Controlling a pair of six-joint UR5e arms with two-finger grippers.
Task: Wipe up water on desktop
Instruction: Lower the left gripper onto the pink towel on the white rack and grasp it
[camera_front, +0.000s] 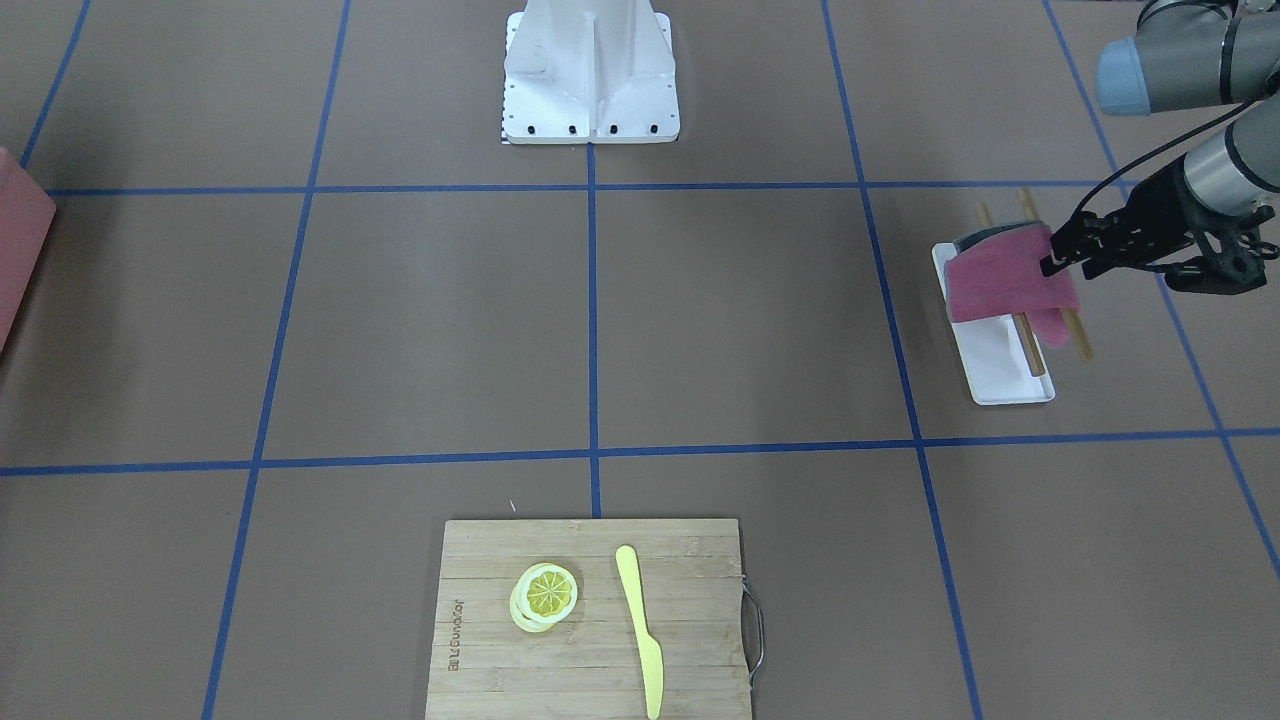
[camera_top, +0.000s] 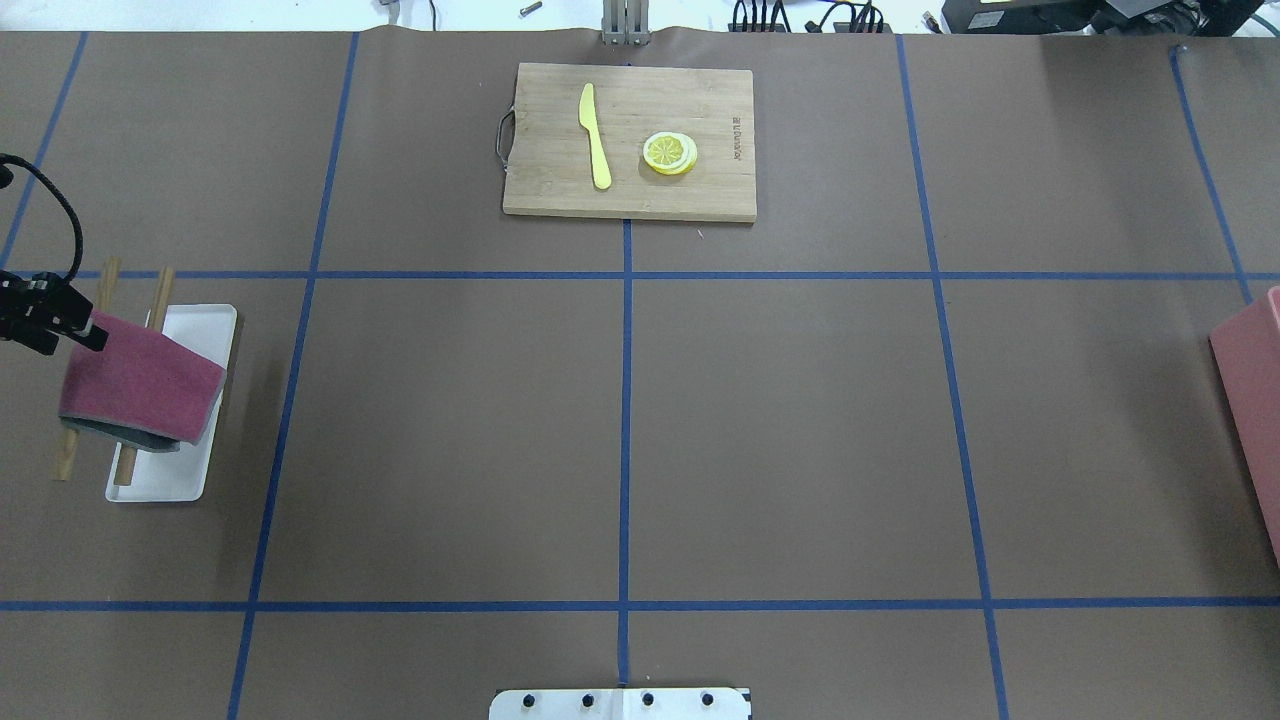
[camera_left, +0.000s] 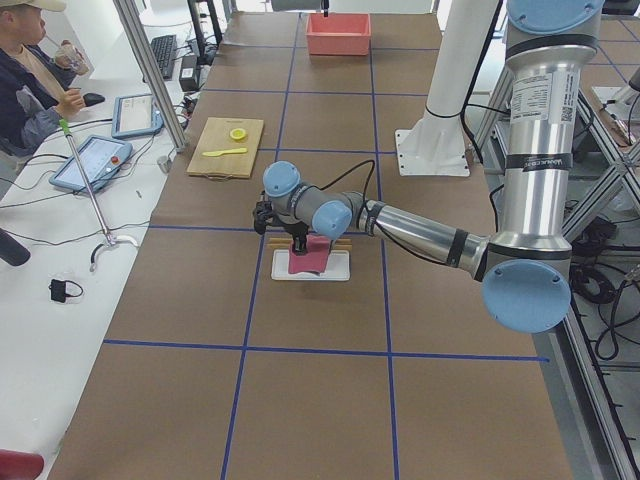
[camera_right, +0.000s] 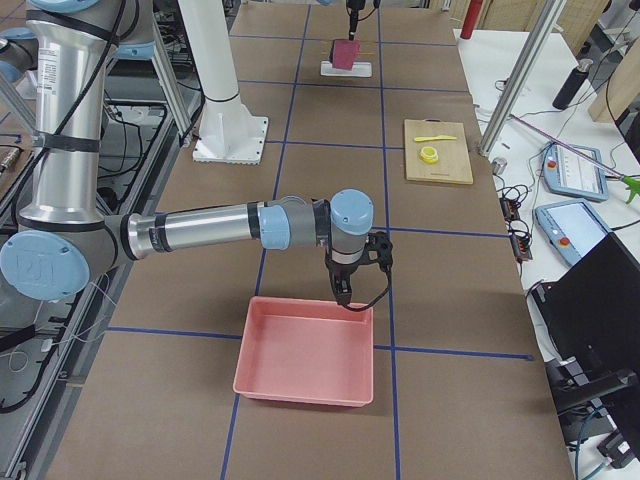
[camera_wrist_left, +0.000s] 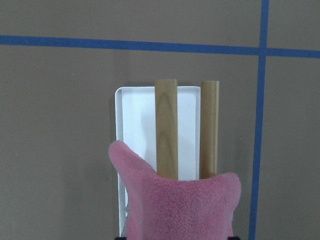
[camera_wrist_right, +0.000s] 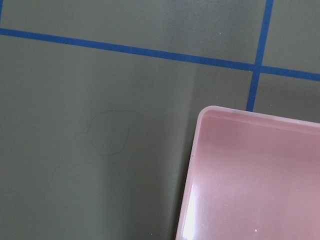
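A tray and two sticks are set at the desk's left end, a bin at its right. A knife and lemon slices are laid on a board.

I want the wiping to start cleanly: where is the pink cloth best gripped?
Take the pink cloth by its raised edge on the robot's outer left side, where the left gripper is closing on it. It drapes over two wooden bars at the white tray, so that edge stands clear.

Desktop matte brown paper; cloth fuzzy pink fleece; tray glossy white plastic.
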